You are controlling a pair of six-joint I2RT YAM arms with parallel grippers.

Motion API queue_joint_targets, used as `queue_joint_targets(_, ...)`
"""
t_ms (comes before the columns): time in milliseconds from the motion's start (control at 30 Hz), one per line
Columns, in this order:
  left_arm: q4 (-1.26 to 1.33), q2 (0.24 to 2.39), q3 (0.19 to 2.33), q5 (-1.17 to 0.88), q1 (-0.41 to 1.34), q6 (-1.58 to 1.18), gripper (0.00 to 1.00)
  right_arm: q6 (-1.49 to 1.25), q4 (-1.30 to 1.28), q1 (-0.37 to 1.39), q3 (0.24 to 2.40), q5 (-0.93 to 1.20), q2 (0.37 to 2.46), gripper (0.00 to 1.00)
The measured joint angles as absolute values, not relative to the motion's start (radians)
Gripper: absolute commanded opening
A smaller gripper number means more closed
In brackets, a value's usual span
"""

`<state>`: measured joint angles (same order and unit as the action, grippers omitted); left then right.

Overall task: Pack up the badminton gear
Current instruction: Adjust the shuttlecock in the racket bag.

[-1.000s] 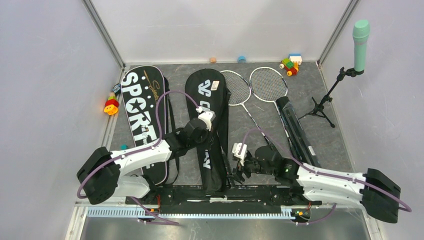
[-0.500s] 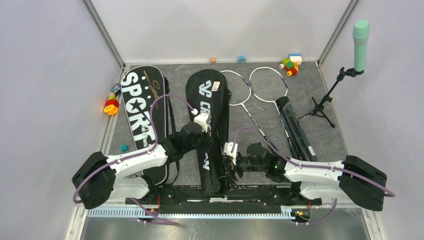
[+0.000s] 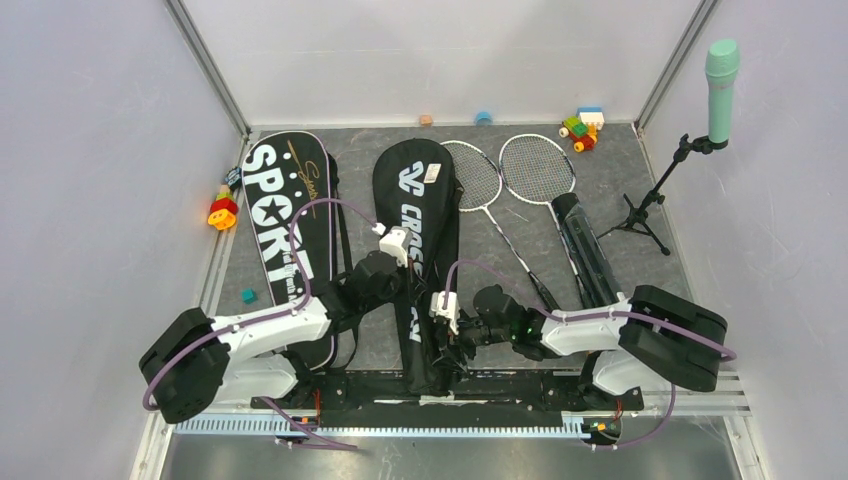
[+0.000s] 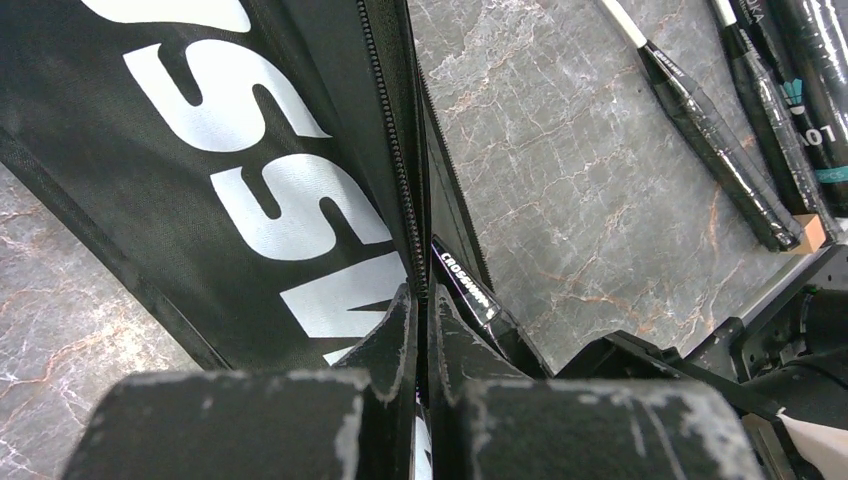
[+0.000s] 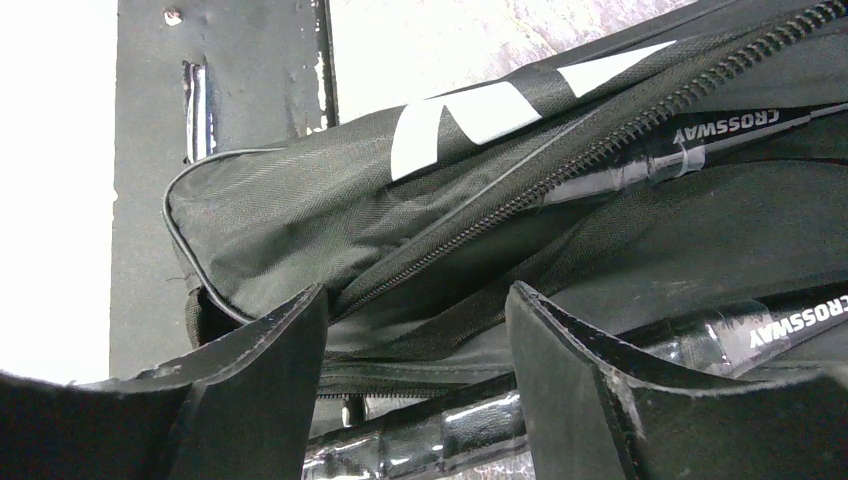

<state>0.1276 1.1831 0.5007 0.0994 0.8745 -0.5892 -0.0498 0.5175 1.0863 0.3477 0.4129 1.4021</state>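
The black CROSSWAY bag (image 3: 418, 195) lies lengthways mid-table, its zip partly open. My left gripper (image 3: 405, 295) is shut on the bag's zip edge (image 4: 400, 200); the fingers pinch the fabric beside a racket shaft lettered CROSSWAY (image 4: 465, 285) inside. My right gripper (image 3: 450, 350) is open at the bag's near end (image 5: 300, 230), its jaws either side of a wrapped racket handle (image 5: 450, 425). The SPORT bag (image 3: 285, 220) lies to the left. Two rackets (image 3: 472, 178) (image 3: 537, 168) and the long black tube (image 3: 590, 255) lie to the right. No shuttlecocks show.
A mint-green microphone (image 3: 721, 75) on a black stand is at the right wall. Toy blocks sit at the back right (image 3: 582, 125), back middle (image 3: 483, 117) and left edge (image 3: 222, 210). A small teal block (image 3: 247, 295) lies near the SPORT bag.
My right arm has swung left, bringing its gripper to the bag's near end. My left gripper has stayed in place on the bag's zip edge.
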Motion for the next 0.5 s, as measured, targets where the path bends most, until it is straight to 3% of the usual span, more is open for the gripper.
queue_joint_targets(267, 0.14, 1.168, 0.486, 0.115, 0.875, -0.614, 0.02, -0.047, 0.523, 1.086, 0.351, 0.41, 1.41, 0.71)
queue_joint_targets(500, 0.142, 1.184, 0.478, 0.198, 0.875, -0.612, 0.02, -0.035, 0.352, 1.146, 0.455, 0.228, 1.442, 0.7)
